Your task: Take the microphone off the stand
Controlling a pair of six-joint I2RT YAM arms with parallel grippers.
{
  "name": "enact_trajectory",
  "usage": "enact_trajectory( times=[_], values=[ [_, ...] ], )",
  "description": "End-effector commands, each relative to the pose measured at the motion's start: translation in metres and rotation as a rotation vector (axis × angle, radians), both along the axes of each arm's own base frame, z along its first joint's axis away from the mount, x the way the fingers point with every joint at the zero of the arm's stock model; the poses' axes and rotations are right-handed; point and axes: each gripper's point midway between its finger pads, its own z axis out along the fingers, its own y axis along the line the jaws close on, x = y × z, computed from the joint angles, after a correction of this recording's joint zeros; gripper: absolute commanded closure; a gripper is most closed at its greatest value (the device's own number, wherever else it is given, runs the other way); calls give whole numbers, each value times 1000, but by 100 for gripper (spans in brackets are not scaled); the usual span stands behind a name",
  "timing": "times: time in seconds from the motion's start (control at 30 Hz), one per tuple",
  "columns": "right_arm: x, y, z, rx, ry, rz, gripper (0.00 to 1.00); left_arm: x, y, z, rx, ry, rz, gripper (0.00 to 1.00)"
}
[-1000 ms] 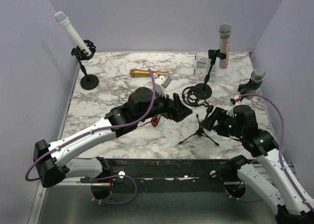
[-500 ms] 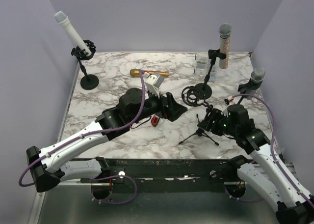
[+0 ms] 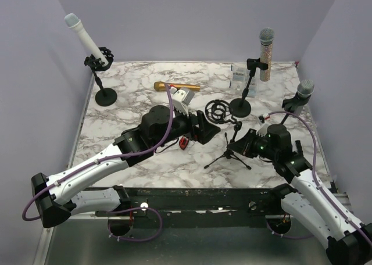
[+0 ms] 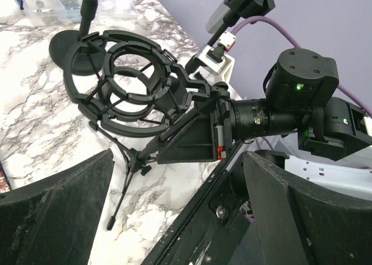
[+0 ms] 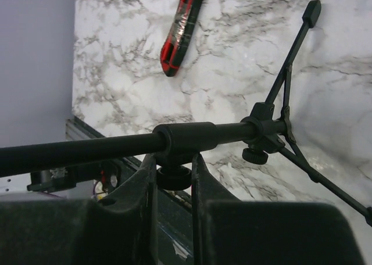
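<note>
Bright, soft light falls evenly from above and leaves only faint shadows on the marble counter (image 3: 116,131), which looks washed almost white beyond the right gripper (image 5: 173,167), where the stand (image 5: 192,136) is sharp but the dark fingers (image 5: 116,218) nearest the lens are blurred, like those of the left gripper (image 4: 177,178).

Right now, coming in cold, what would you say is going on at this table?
The right gripper is shut on the pole of the small tripod stand, just above its legs. The left gripper hangs open beside the shock mount at the top of that stand, and the mount's ring is empty. A gold microphone lies on the marble table beyond the arms. A white microphone sits clipped in a round-base stand at the far left corner.
</note>
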Motion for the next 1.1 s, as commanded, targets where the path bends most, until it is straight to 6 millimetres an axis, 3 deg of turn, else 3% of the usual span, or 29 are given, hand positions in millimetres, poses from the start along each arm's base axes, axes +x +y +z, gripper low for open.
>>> enact_trajectory(
  times=[0.0,0.1,0.27,0.47,0.63,0.77,0.93,1.07],
  values=[
    [-1,25,5,123,-50,116,99,1,11,0,15,-22,39,9],
    [8,16,-8,33,-20,73,99,1,14,0,16,-24,48,9],
    [21,-19,-28,-189,49,-68,99,3,21,1,14,-35,75,9],
    [26,-25,-41,-360,63,-156,99,4,21,1,8,-41,81,9],
    [30,-12,-35,-379,40,-138,99,5,22,-1,15,-41,86,9],
    [28,3,-24,-306,35,-100,70,4,25,0,17,-46,89,9],
    [18,15,-15,-212,31,-52,48,3,27,-1,20,-49,93,9],
    [11,21,-3,-97,-14,-50,39,2,27,-1,17,-46,88,9]
  ],
)
